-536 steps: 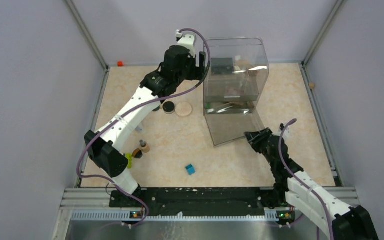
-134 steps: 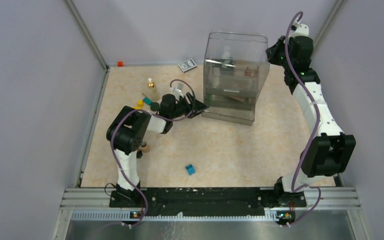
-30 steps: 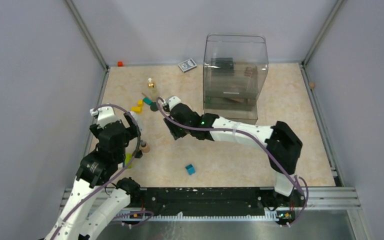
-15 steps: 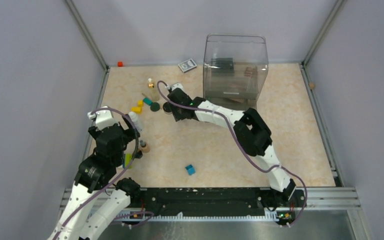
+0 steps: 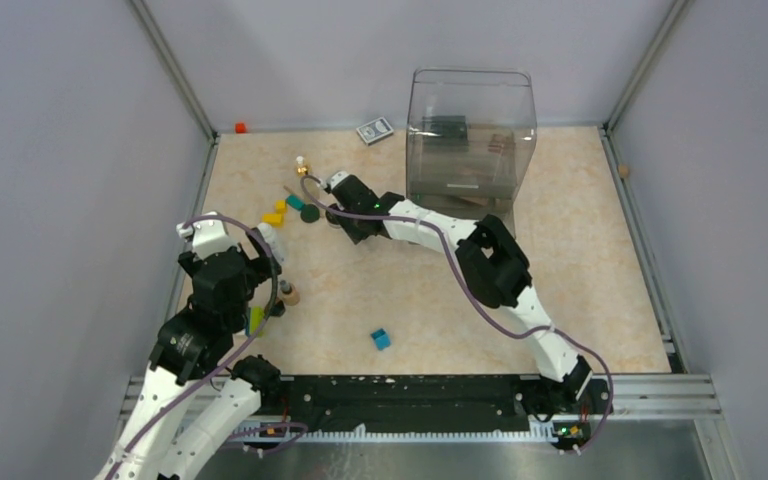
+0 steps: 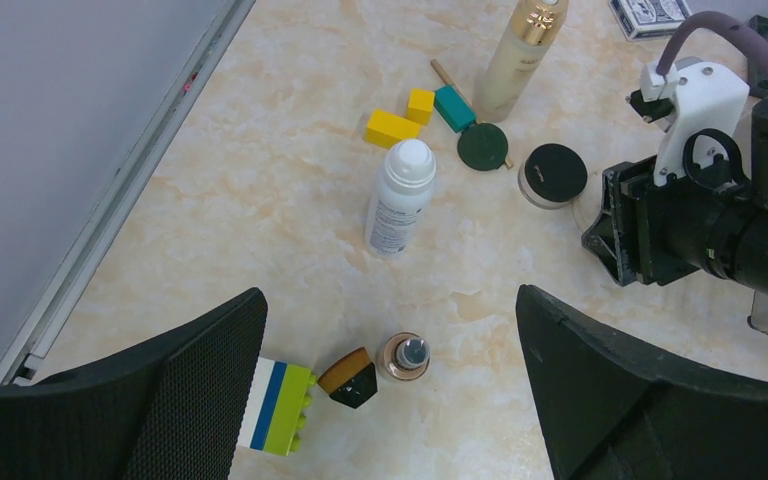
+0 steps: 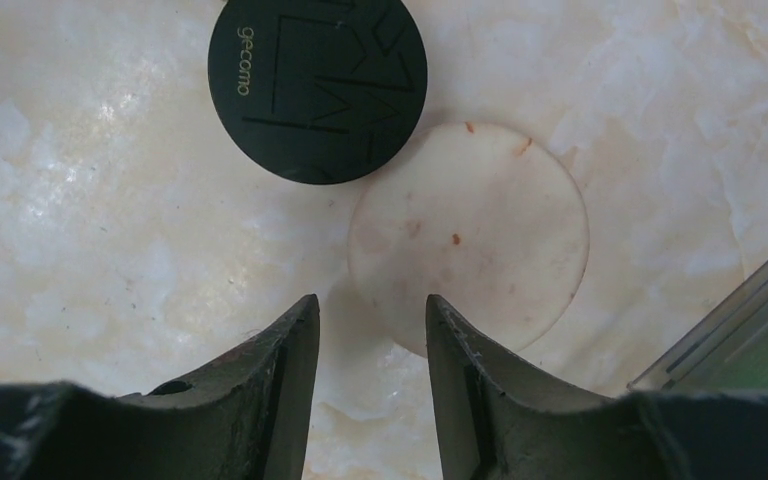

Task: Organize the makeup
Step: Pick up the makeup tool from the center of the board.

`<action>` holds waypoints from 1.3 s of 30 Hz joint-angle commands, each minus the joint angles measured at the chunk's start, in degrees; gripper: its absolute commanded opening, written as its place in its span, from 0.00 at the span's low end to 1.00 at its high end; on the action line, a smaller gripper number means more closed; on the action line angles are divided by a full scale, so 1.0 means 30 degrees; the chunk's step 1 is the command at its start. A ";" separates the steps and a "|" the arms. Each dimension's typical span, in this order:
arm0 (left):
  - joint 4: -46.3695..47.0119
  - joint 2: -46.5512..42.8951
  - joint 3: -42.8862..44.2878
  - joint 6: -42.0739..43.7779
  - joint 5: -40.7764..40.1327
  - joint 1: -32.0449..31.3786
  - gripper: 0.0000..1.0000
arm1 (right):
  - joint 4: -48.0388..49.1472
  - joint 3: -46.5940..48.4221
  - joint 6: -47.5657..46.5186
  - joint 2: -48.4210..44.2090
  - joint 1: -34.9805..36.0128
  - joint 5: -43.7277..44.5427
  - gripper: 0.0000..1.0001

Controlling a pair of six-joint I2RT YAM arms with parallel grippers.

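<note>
Right gripper [image 7: 365, 310] points down at the marble-patterned table [image 7: 80, 200], its 2 fingers parted with nothing clamped between them. The beige round disc [image 7: 470, 235] lies flat just ahead of the fingertips, and its near edge reaches into the gap between them. Whether the fingers touch it I cannot tell. The black round compact [image 7: 317, 85] sits just beyond the disc, towards the left finger's side, and the 2 meet edge to edge. A corner of the clear case [image 7: 735, 330] shows near the disc on the other side. In the top view this case [image 5: 470, 130] stands at the far side of the table, with a dark square palette [image 5: 447, 127] inside it.

The left gripper [image 6: 390, 295] hangs above the table's left part with its jaws spread wide and empty. The tan tube [image 6: 403, 357] stands upright almost directly below the gap, with a striped toy block [image 6: 278, 405] near it by the left finger. Further out, the white bottle [image 6: 398, 195] stands upright. Beyond it are 2 yellow blocks [image 6: 392, 127], a teal block [image 6: 454, 108] and a dark green disc [image 6: 483, 146]. The gold-capped clear bottle [image 6: 520, 55] stands behind these.
</note>
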 commanded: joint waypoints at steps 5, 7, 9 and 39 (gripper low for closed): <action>0.0886 -0.0127 -0.0225 0.0079 -0.0018 0.0077 0.99 | -0.0865 0.2270 -0.1472 0.1464 -0.0114 0.0799 0.30; 0.0875 -0.0122 -0.0230 0.0079 -0.0014 0.0069 0.99 | -0.0949 0.2504 -0.1591 0.1661 -0.0132 0.1198 0.26; 0.0873 -0.0153 -0.0223 0.0077 -0.0040 0.0072 0.99 | -0.0984 0.2595 -0.1674 0.1735 -0.0113 0.1515 0.22; 0.1145 -0.0121 -0.0346 0.0196 -0.0168 0.0062 0.99 | 0.2577 -0.9424 0.0595 -1.2429 0.2297 0.0356 0.00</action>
